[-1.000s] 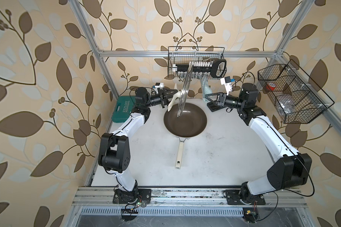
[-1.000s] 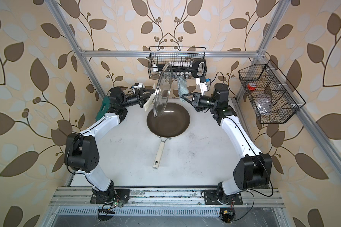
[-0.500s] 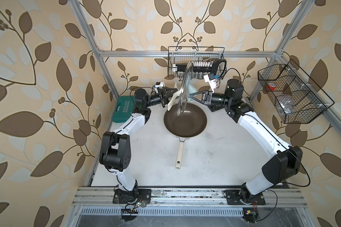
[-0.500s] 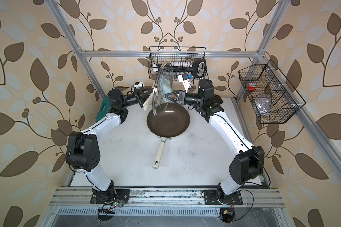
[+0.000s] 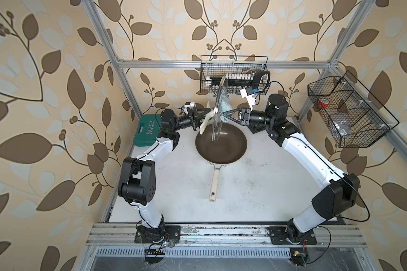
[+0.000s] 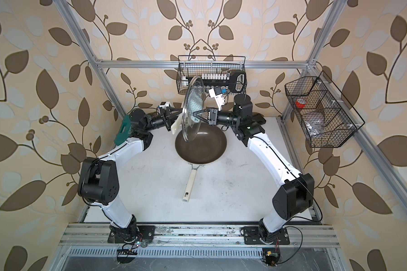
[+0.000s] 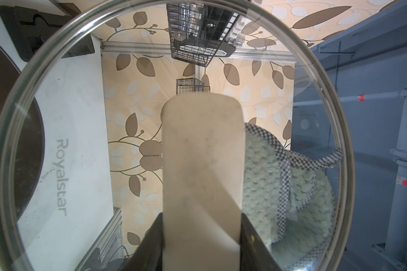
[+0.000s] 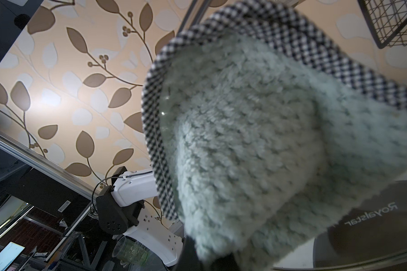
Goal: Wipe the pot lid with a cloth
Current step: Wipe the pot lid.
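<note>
The left gripper (image 5: 206, 113) fingers clamp the cream handle (image 7: 201, 164) of the pot lid (image 5: 215, 131). The right gripper (image 5: 226, 114) fingers are pinched tight on the fluffy cloth (image 5: 224, 104). A second ago the cloth was away from the lid; now it touches the glass. The round, clear lid stands on its edge above the frying pan (image 5: 221, 150), with its handle running up and down.

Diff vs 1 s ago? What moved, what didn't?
The right gripper, shut on the cloth, swung in from its own side and put the cloth against the glass of the pot lid. Unchanged: the left gripper holds the lid on edge by its handle above the frying pan, which hasn't moved.
</note>
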Available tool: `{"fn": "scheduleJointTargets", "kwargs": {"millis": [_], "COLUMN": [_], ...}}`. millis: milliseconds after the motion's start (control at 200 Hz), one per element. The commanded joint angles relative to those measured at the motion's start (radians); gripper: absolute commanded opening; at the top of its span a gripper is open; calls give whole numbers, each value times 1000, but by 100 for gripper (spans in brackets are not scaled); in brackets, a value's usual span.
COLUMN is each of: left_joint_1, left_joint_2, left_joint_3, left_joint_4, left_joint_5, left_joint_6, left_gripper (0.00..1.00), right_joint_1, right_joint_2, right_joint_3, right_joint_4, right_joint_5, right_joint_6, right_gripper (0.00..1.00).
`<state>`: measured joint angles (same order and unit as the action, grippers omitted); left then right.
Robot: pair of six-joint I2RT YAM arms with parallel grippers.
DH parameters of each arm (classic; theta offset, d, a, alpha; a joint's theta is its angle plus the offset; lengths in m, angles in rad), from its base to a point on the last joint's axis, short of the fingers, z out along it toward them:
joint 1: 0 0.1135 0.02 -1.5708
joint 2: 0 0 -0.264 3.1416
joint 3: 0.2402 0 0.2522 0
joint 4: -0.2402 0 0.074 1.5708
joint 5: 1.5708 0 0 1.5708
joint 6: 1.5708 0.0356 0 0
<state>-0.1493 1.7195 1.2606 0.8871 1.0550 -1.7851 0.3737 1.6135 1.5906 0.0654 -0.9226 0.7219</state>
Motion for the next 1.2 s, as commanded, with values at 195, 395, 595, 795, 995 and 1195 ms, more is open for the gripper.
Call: {"fn": "scheduleJointTargets", "kwargs": {"millis": [195, 395, 595, 795, 995, 1195], "left_joint_1": [-10, -16, -26, -38, -48, -53], "left_joint_2": [-175, -199, -224, -244, -266, -270], "left_joint_3": [19, 17, 2, -7, -7, 7], "left_joint_4": [257, 239, 190, 151, 111, 88], "left_joint_5": [-62, -59, -47, -39, -32, -29], "left_joint_6": [-4, 1, 35, 60, 90, 101], "left_gripper": [0, 0, 0, 0, 0, 0], "right_joint_1": [1, 0, -1, -12, -37, -74], "right_joint_2": [39, 68, 118, 162, 195, 231], "right_joint_3": [53, 77, 133, 190, 210, 217], "right_joint_4": [61, 90, 94, 97, 119, 147], "right_joint_5": [10, 12, 4, 6, 15, 7], "right_joint_6": [42, 64, 80, 95, 124, 142], "right_gripper": [0, 0, 0, 0, 0, 0]}}
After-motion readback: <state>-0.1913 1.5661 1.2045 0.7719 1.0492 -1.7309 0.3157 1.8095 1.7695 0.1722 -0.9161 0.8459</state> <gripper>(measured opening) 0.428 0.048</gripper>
